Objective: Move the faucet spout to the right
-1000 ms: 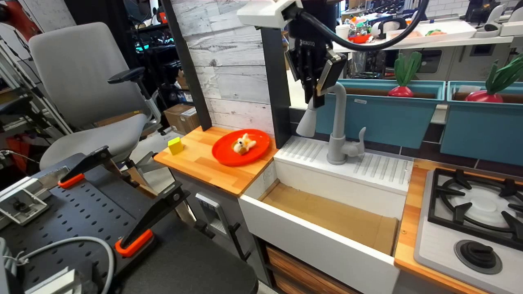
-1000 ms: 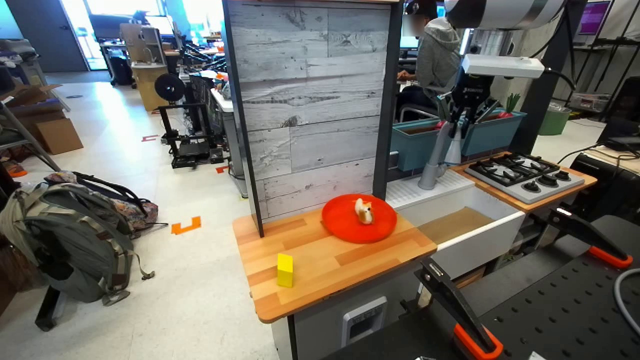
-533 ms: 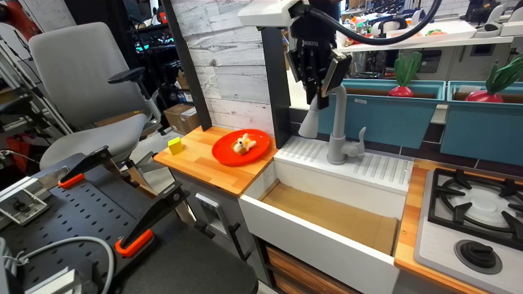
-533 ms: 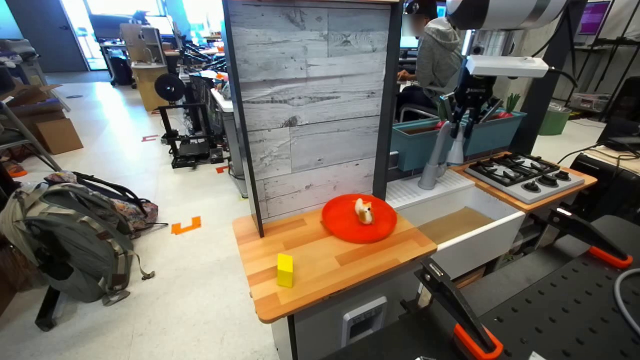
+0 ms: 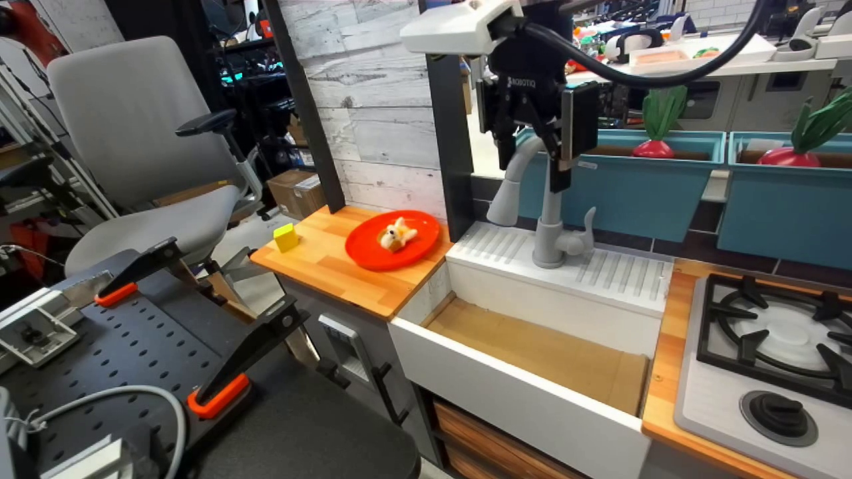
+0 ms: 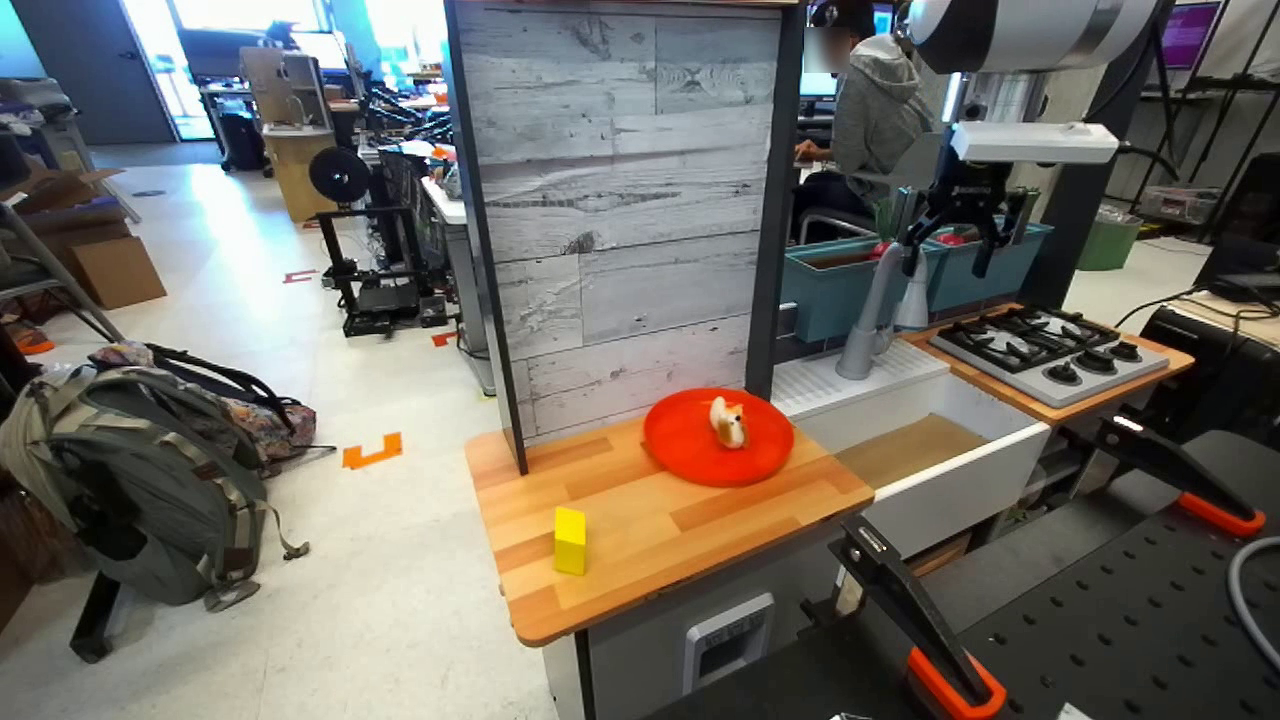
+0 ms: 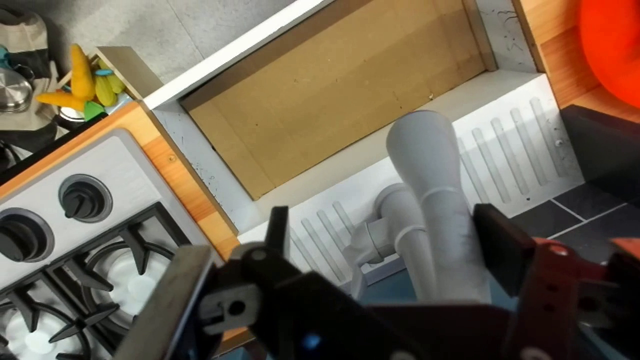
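The grey gooseneck faucet spout [image 5: 504,199] rises from its base behind the sink, and its nozzle hangs down toward the left in this exterior view. Around its upper curve my black gripper [image 5: 534,166] stands with jaws spread wide. In the wrist view the spout [image 7: 442,215] passes between the fingers, close against the right-hand pad [image 7: 500,247]; whether they touch I cannot tell. A wide gap separates it from the left-hand finger [image 7: 278,225]. An exterior view also shows the gripper [image 6: 947,264] spread over the spout [image 6: 912,300]. The gripper's body hides the top of the bend.
Blue planters [image 5: 619,193] with radishes stand behind the faucet. A dark post [image 5: 459,153] rises to its left. Below lies the white sink [image 5: 519,406], with the stove [image 5: 692,399] beside it. A red plate [image 5: 363,249] holds a small toy; a yellow block [image 5: 286,237] sits nearby.
The jaws, closed together at the spout a second ago, have spread apart. The gripper has shifted right in both exterior views. The spout's nozzle moved slightly right, then stayed still.
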Controlling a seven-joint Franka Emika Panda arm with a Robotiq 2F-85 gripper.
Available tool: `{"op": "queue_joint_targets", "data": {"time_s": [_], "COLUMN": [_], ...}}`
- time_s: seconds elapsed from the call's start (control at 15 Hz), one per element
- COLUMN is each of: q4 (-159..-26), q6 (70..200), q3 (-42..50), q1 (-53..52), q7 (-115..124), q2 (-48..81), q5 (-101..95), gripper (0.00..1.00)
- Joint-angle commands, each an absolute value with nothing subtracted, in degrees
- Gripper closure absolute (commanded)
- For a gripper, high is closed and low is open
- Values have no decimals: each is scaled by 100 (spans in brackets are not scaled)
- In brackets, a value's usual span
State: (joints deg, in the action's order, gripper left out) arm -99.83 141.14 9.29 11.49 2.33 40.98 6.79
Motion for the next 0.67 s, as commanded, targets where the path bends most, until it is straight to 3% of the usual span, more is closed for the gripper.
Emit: {"op": "queue_joint_targets", "data": {"time_s": [0.0,0.6], "q4": [-10092,-10286], "q6": [13791,13845], "q3": [1197,814], "q1": [1408,1465], "q7": [-90,-680], "q2": [3781,3497], "q5": [296,531], "gripper": [0,0]}}
